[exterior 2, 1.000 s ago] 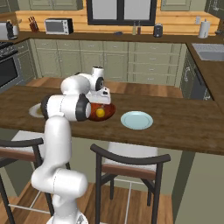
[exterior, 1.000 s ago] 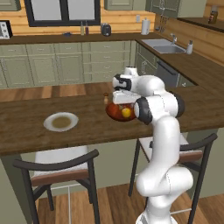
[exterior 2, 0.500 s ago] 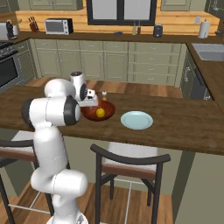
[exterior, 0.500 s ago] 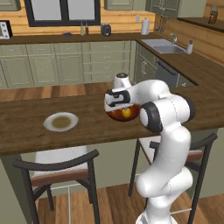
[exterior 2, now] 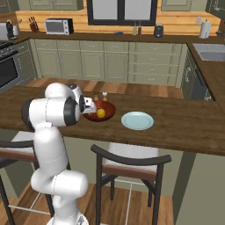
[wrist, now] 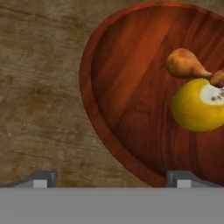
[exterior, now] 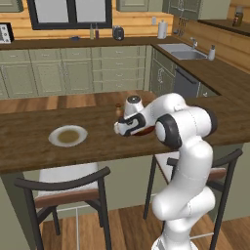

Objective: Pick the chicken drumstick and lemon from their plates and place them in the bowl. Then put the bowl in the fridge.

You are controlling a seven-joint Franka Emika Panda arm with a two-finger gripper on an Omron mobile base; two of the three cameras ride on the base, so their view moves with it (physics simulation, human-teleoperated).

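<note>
The reddish-brown bowl [wrist: 131, 87] sits on the wooden island counter, also seen as bowl [exterior 2: 107, 110] and bowl [exterior: 146, 131]. Inside it lie the chicken drumstick [wrist: 186, 64] and the yellow lemon [wrist: 199, 105], lemon [exterior 2: 101, 113]. My gripper [wrist: 111, 179] is open and low at the bowl's rim, one fingertip [wrist: 40, 179] over the counter and the other inside the bowl. The gripper [exterior: 122, 129] is at the bowl's left side. The white-rimmed plate [exterior: 68, 135] and the pale green-blue plate [exterior 2: 137, 120] are bare. The fridge is out of view.
Two small shakers [exterior 2: 100, 94] stand just behind the bowl. Two dark chairs [exterior 2: 129, 165] are tucked under the island's near edge. Cabinets, a sink [exterior: 188, 52] and a microwave [exterior 2: 59, 25] line the far walls.
The hand has come down from above the bowl to its rim and swung to the bowl's side. Its jaws stay wide. Bowl, food and plates have not moved.
</note>
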